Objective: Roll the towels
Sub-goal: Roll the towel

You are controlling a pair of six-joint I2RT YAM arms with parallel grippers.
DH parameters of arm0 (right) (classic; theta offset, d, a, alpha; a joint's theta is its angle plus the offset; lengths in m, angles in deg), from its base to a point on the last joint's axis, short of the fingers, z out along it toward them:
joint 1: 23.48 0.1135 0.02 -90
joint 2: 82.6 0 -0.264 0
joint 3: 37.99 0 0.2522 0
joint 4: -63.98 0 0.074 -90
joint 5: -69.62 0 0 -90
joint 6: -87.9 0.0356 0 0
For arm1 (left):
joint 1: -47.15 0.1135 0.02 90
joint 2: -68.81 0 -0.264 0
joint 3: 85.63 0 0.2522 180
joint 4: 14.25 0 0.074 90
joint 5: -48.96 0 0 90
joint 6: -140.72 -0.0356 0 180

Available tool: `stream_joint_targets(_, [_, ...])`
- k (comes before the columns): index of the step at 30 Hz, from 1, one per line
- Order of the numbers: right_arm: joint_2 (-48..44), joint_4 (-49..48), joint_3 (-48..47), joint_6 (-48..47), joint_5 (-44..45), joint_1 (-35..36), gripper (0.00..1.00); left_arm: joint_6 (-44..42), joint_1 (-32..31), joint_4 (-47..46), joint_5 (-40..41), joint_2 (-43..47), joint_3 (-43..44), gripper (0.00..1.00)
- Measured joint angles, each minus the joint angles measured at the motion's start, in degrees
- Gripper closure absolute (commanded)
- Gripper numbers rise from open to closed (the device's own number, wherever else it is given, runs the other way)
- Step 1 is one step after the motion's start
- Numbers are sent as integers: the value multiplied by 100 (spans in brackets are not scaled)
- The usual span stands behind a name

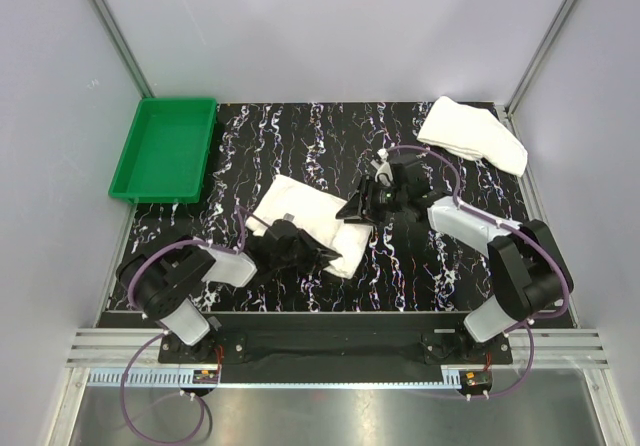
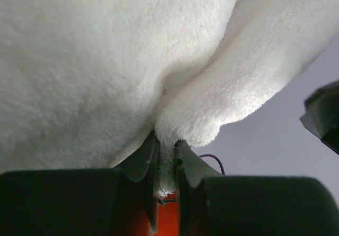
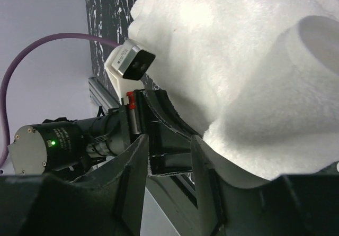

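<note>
One white towel (image 1: 300, 211) lies partly folded on the black marbled table, left of centre. My left gripper (image 1: 298, 251) is at its near edge, shut on a pinched fold of the cloth (image 2: 167, 162); the towel (image 2: 106, 61) fills most of the left wrist view. My right gripper (image 1: 356, 209) stands at this towel's right edge. Its jaws (image 3: 169, 141) are open with nothing between them, and the towel (image 3: 254, 77), curled into a loose roll at the edge, rests against the right finger (image 3: 212, 162). A second white towel (image 1: 472, 134) lies folded at the back right.
A green tray (image 1: 165, 146) stands at the table's back left corner. Grey walls close off the left, back and right sides. In the right wrist view the left arm (image 3: 53, 143) and its wrist camera (image 3: 130, 61) sit just beyond the open jaws.
</note>
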Motion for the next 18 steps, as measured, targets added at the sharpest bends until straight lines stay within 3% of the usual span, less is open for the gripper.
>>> stream_joint_targets(7, [168,37,-68,-15,17,39,60,-28,9,-140,-96,-116,26,100])
stream_joint_targets(18, [1172,332,-356,-203,334,35,63,-455,9,599,-20,280,151,92])
